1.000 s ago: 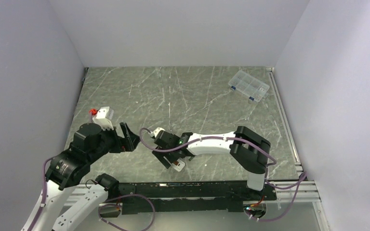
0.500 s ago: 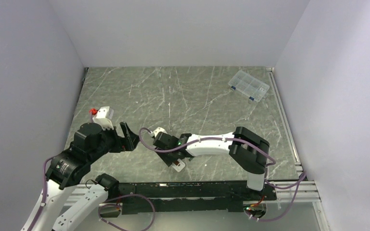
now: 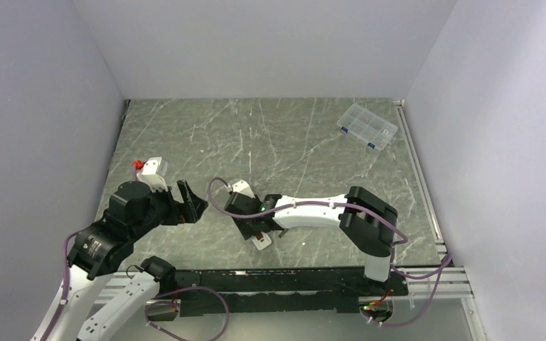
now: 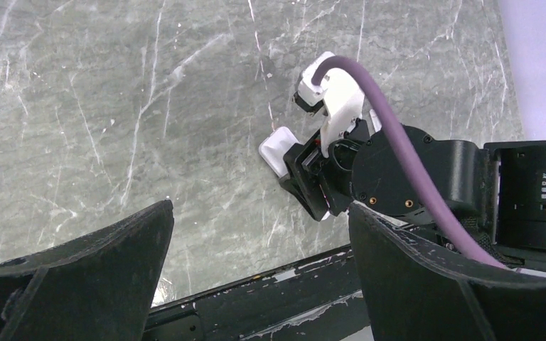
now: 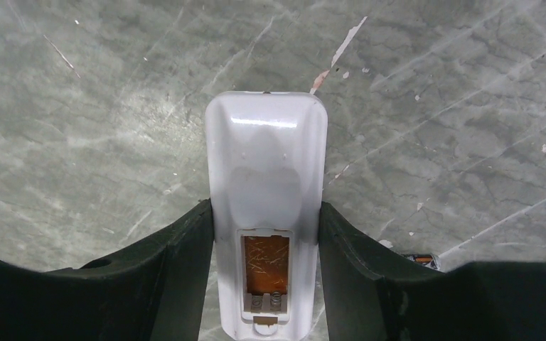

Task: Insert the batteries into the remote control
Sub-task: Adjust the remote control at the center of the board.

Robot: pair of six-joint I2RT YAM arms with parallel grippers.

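Remote lies flat on desk, near front edge, centre-left. Back side up, bay uncovered and empty: copper floor + springs visible.

R gripper straddles it. Fingers touch both long sides, i.e. clamped on remote at bay end. Remote long axis runs straight out along gripper axis, rounded end pointing away from wrist. In top view the bay end sticks out toward front edge of desk.

L gripper: jaws wide apart, holding nothing, hovering over desk just L of R gripper. Remote lies ahead of it, slightly to its right, not touching. R arm is nearer, on it already.

Batteries: not made out in any view. Small dark/orange item at lower R of R wrist view too small to ID.

Judgement: remote pinned w/ bay up; next step needs a battery fetched, prob. by L arm, as its gripper is free. Risk: R fingers flank bay, so little room for insertion.
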